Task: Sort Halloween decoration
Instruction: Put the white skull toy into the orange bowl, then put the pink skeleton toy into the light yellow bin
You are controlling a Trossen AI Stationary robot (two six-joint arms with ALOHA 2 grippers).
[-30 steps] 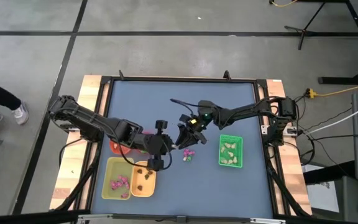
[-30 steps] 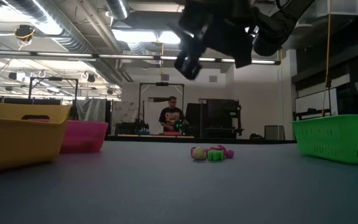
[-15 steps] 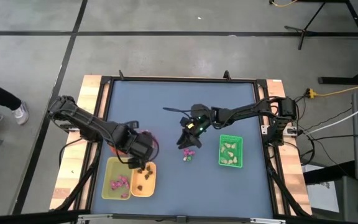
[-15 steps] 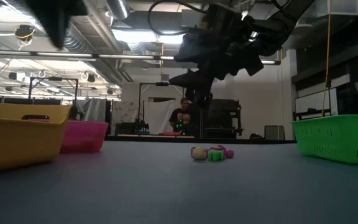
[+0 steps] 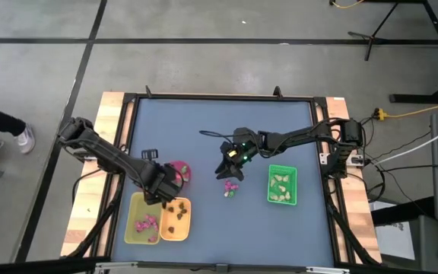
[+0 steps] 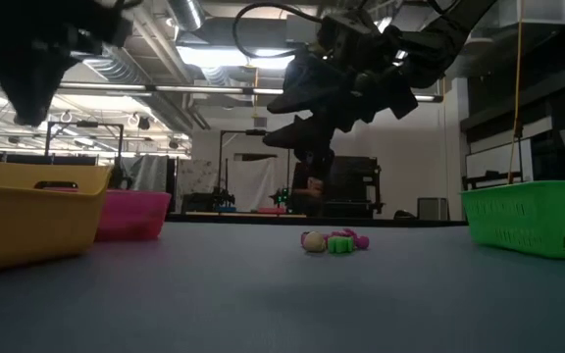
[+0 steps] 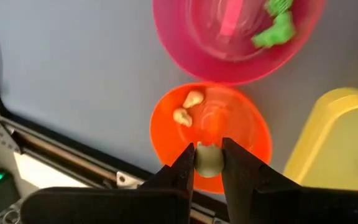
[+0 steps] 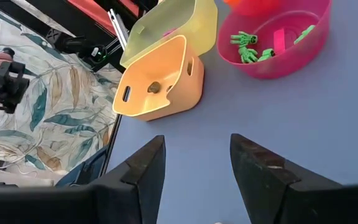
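Left hand (image 7: 207,163) holds a cream trinket (image 7: 207,160) above the orange bowl (image 7: 253,134). Right hand (image 8: 194,165), fingers wide, hangs over trinkets (image 5: 230,189) mid-tabletop.

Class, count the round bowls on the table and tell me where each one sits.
2. The pink bowl holds green trinkets; the orange bowl touches it, directly below the left gripper.

glossy plastic orange bowl (image 7: 211,130), matt table (image 5: 204,129)
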